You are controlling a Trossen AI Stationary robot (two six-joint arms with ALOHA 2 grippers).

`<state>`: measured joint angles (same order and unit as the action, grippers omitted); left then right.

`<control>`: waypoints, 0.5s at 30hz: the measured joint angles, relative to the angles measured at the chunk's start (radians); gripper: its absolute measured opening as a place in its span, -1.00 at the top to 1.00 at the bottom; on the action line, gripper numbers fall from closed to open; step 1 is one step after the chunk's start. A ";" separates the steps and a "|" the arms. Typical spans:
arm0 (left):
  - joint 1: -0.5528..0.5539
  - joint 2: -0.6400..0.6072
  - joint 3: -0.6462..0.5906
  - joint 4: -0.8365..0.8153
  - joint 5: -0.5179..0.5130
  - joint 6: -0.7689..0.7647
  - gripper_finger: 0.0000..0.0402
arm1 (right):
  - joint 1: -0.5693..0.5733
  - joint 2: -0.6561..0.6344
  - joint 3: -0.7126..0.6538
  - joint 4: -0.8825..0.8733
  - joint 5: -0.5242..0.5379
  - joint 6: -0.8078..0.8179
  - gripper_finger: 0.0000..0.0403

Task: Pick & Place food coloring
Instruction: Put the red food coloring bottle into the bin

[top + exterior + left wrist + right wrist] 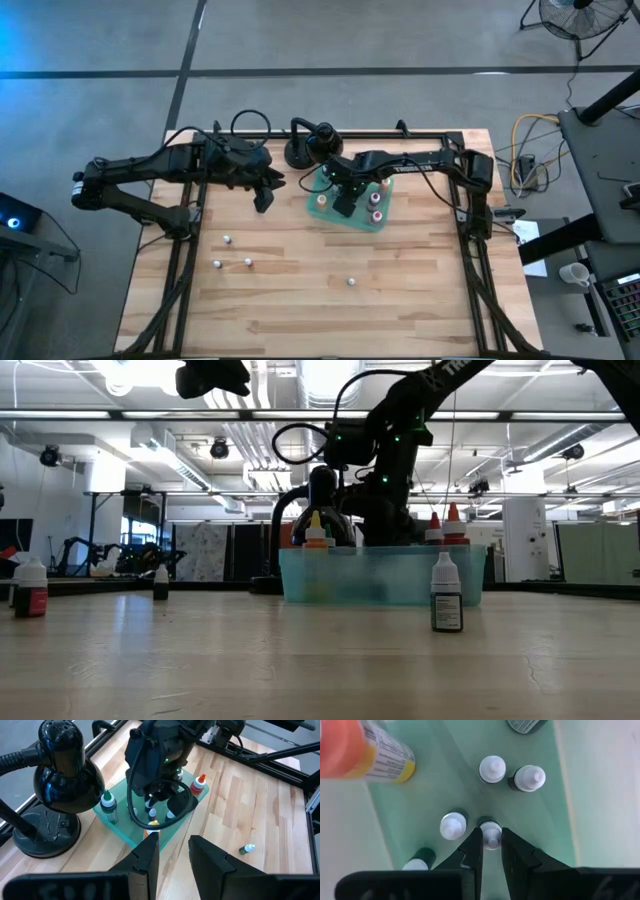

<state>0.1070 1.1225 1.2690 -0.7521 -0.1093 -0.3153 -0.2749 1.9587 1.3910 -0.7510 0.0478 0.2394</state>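
On the wooden worktop, the right pincer reaches down into the green tray, pinching a white-capped bottle among others standing there, probably placing it; the left pincer hovers beside it, slightly spread and empty, a closeness its own wrist view shows.

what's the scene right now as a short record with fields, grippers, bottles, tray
right gripper: down inside the translucent green plastic tray, fingers shut on a small white-capped bottle
left gripper: raised above the wooden table beside the tray, holding nothing, fingers apart
in tray: several small food coloring bottles, among them an orange-capped one and a green-capped one
loose on table: four small bottles, one near the middle
other: black round-based lamp beside the tray
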 joint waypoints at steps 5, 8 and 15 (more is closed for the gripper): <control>0.000 0.000 0.000 0.000 0.000 0.000 0.60 | -0.004 0.000 0.002 0.007 -0.003 0.000 0.78; 0.000 0.000 0.000 0.000 0.000 0.000 0.60 | -0.007 0.000 0.002 0.007 0.000 -0.002 0.76; 0.000 0.000 0.000 0.000 0.000 0.001 0.60 | -0.017 0.000 0.002 -0.019 0.001 0.004 0.54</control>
<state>0.1066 1.1221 1.2690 -0.7521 -0.1093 -0.3145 -0.2920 1.9591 1.3929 -0.7705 0.0485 0.2438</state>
